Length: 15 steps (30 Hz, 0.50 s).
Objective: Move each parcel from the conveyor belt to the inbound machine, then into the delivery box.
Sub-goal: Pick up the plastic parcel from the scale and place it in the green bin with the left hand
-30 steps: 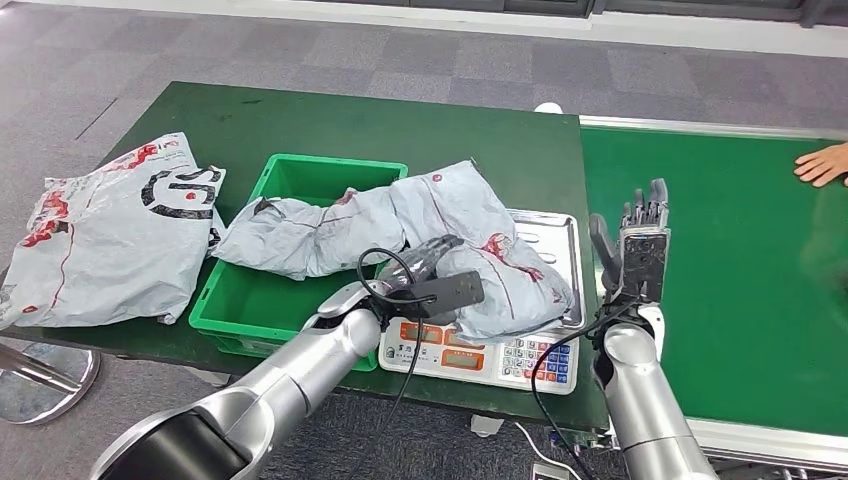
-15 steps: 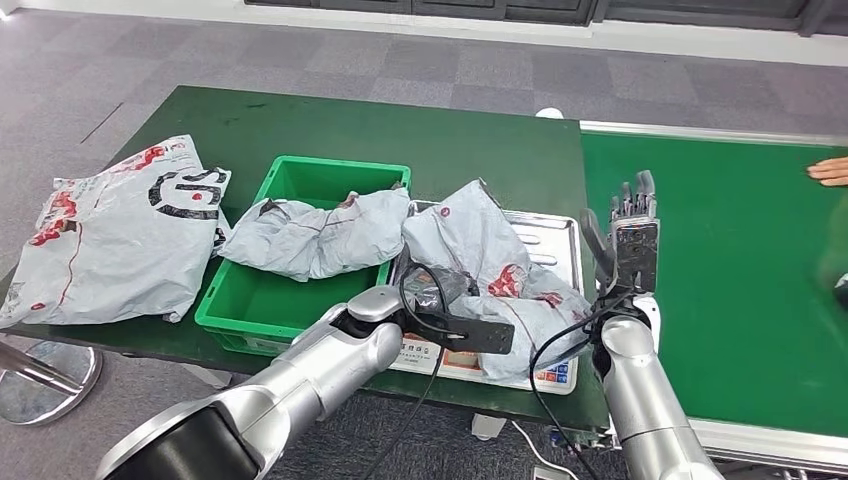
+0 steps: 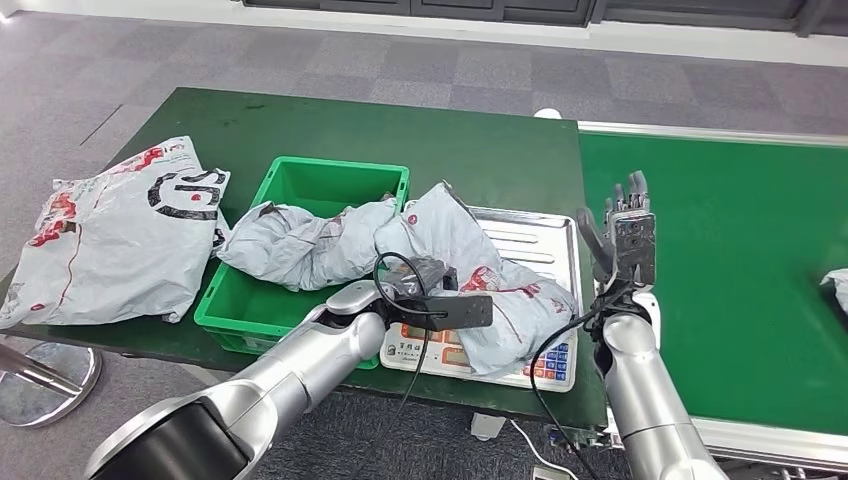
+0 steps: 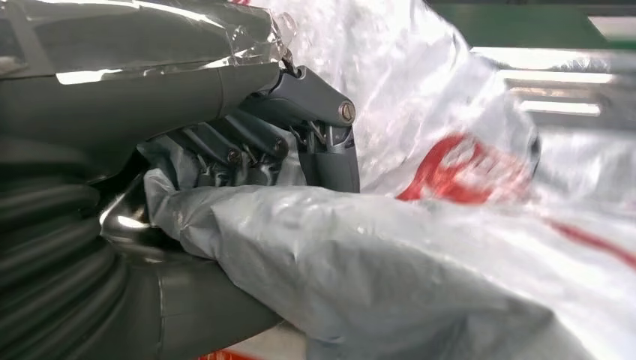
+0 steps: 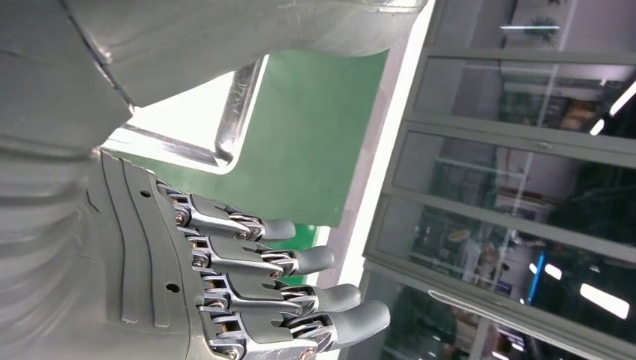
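A crumpled grey parcel [image 3: 490,285] with red print lies on the steel tray of the inbound machine [image 3: 548,232], a scale with a keypad at its front. My left hand [image 3: 428,282] grips this parcel at its near left side; in the left wrist view the dark fingers [image 4: 251,146] are folded into the grey film [image 4: 390,262]. A second grey parcel [image 3: 300,245] is draped over the green delivery box [image 3: 335,178], touching the first. My right hand [image 3: 622,232] stands upright and open beside the scale's right edge, holding nothing; its fingers [image 5: 300,289] are spread.
A large grey parcel [image 3: 110,235] lies on the dark green table [image 3: 480,150] left of the box. The green conveyor belt [image 3: 730,260] runs on the right, with another grey parcel [image 3: 836,285] at its far right edge. Cables hang from both wrists.
My left hand has closed on the parcel on the scale, which still touches the other parcel. A person's hand has left the belt; a parcel has appeared there.
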### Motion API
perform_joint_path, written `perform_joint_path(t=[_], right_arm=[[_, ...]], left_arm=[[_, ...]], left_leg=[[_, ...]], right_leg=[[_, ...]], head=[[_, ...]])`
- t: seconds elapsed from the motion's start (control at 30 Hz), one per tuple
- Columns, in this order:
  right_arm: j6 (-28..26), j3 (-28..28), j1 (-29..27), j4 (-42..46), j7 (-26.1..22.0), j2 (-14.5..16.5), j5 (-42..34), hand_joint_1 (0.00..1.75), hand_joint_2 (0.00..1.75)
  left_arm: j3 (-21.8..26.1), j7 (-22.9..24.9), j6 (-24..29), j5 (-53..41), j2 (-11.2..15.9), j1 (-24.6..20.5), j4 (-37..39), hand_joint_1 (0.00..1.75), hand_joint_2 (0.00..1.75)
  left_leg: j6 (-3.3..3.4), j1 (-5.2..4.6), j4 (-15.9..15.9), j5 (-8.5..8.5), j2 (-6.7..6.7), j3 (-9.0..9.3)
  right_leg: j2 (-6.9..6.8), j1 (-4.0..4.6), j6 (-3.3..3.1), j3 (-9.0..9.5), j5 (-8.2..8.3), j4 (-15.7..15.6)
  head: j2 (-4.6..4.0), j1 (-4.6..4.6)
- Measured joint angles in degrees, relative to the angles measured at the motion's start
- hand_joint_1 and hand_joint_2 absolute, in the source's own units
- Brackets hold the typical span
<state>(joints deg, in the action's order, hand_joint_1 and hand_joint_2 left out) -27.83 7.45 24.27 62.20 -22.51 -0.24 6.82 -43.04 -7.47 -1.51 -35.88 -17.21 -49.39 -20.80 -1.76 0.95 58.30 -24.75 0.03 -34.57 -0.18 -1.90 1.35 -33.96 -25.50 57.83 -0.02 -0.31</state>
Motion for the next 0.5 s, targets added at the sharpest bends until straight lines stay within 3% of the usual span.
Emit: perform_joint_path(t=[0.17, 0.3, 0.5], right_arm=[[0.6, 0.0, -1.8, 1.1, 0.8, -0.2, -0.6, 0.00, 1.75], [1.4, -0.3, -2.7, 2.1, 0.9, -0.8, -1.5, 0.00, 1.75], [2.7, -0.9, -3.1, 2.2, 0.7, -1.3, -2.5, 0.00, 1.75]], left_arm=[[5.8, -5.9, -3.7, 7.8, 0.6, -0.1, -6.2, 1.75, 1.75], [8.4, -6.0, -4.2, 10.3, 1.0, -0.1, -11.7, 1.75, 1.75], [10.2, -4.7, -0.5, 12.1, 1.8, 0.0, -19.3, 1.75, 1.75]], left_leg=[[-0.01, 0.00, 0.0, 0.01, -0.02, -0.25], [-0.01, -0.01, 0.0, -0.03, -0.01, -0.49], [-0.01, -0.01, 0.0, -0.04, -0.01, -0.59]], right_leg=[[0.00, 0.00, -0.01, -0.25, 0.01, 0.0], [0.04, -0.01, -0.01, -0.50, 0.01, 0.0], [0.04, 0.00, 0.00, -0.59, 0.00, 0.0]], head=[[0.00, 0.00], [0.01, 0.01], [0.01, 0.01]])
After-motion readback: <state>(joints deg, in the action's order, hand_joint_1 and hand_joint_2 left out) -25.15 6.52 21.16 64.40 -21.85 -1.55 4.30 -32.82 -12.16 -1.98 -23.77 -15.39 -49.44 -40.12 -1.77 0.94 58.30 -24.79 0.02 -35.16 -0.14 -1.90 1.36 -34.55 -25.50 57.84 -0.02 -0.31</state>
